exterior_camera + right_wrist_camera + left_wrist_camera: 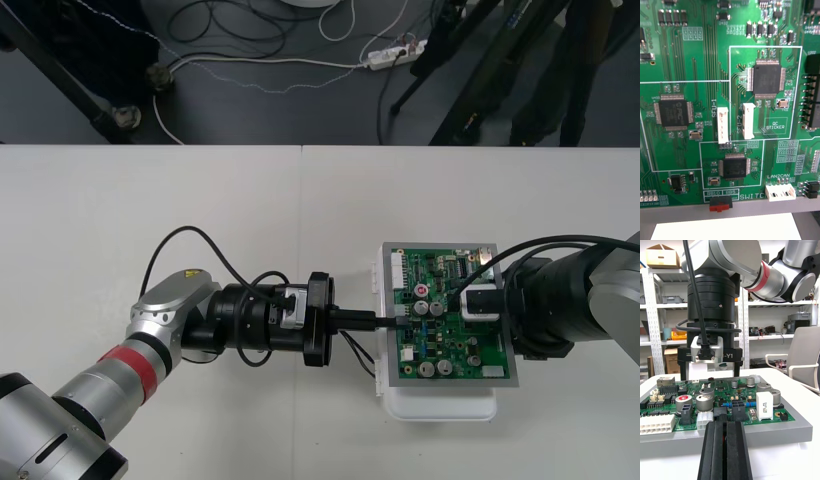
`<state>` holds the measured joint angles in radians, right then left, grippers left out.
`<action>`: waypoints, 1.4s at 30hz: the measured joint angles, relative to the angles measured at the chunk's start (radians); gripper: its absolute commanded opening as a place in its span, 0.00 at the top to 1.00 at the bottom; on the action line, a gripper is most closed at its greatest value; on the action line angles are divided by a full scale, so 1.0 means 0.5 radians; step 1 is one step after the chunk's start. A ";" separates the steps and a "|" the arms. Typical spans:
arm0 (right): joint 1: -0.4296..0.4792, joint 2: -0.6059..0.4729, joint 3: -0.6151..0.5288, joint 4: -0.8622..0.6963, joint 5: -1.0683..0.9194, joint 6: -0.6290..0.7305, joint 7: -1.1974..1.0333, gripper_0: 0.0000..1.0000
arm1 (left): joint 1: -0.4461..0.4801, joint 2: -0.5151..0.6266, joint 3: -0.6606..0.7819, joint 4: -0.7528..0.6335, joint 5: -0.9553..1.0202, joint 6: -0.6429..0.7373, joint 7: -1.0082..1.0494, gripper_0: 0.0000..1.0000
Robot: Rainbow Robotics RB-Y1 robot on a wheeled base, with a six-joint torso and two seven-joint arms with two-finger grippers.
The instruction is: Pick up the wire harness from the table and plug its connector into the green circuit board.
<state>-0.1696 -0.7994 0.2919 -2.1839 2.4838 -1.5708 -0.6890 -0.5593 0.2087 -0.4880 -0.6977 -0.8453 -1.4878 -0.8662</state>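
Presently: left gripper (pixel 385 318), jaws clamped on the harness plug (pixel 720 413), lies level, long axis aimed straight into the circuit board (pixel 455 345) edge. Right gripper (pixel 709 377), jaws apart, stands low at the board's right edge.

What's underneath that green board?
A white base pokes out beyond the board's edge nearest the robot; the rest of it is covered by the board.
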 measured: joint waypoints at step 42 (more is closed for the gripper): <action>0.001 0.005 0.000 0.011 -0.002 -0.001 0.000 0.00 | 0.000 -0.019 -0.009 -0.002 0.021 0.040 0.000 1.00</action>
<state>-0.1690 -0.7969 0.2919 -2.1782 2.4829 -1.5715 -0.6890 -0.5593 0.1992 -0.4926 -0.6987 -0.8347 -1.4679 -0.8662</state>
